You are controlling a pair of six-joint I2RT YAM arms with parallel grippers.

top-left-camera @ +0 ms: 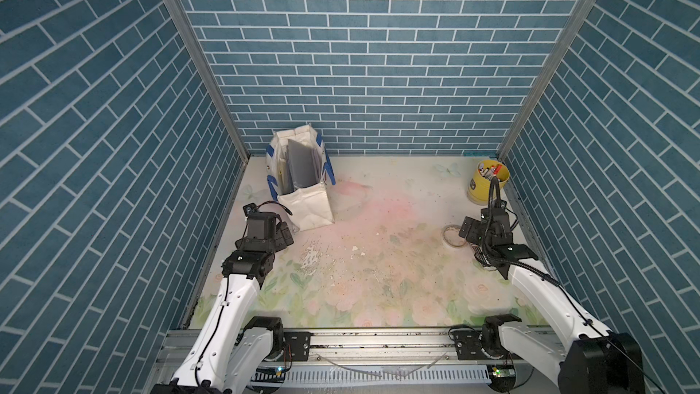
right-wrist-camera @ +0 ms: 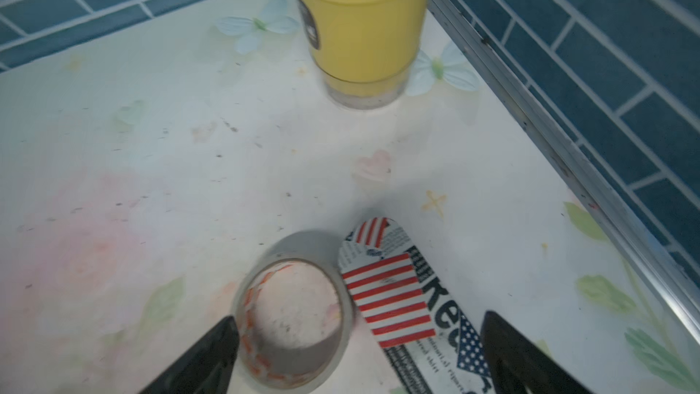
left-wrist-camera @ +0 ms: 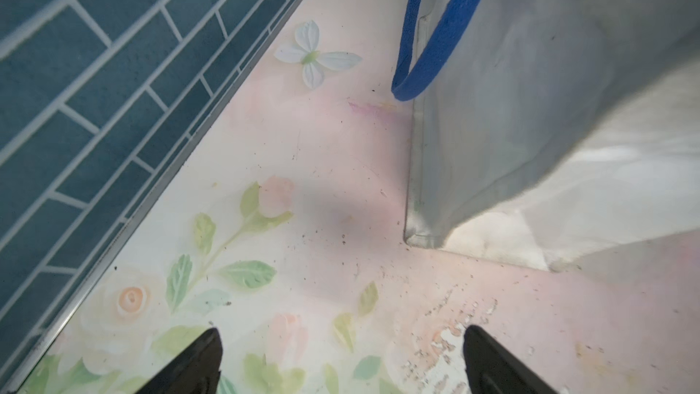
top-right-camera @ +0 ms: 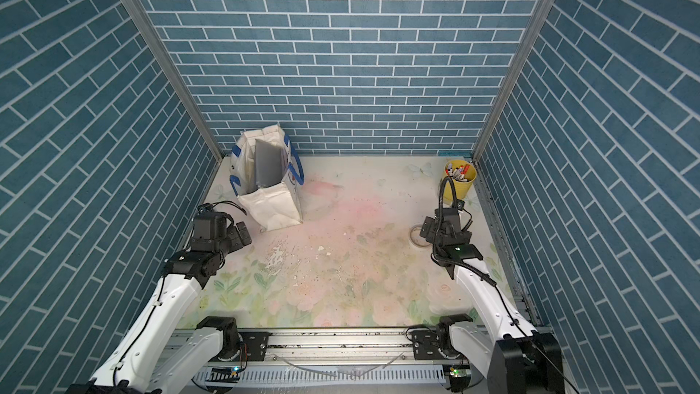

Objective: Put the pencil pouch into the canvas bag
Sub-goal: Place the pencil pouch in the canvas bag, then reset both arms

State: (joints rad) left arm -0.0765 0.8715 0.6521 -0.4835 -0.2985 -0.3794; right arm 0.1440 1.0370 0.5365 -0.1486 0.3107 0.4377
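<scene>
The canvas bag stands upright and open-topped at the back left, off-white with blue strap handles. A grey flat item stands inside it. The pencil pouch, printed with red and white stripes, stars and newsprint, lies flat on the table at the right. My right gripper hangs open over it, one finger on each side of the pouch and a tape roll, holding nothing. My left gripper is open and empty above the table, just in front of the bag's near left corner.
A tape roll lies touching the pouch's side, between my right fingers. A yellow pen bucket stands in the back right corner. Blue brick walls enclose the floral table on three sides.
</scene>
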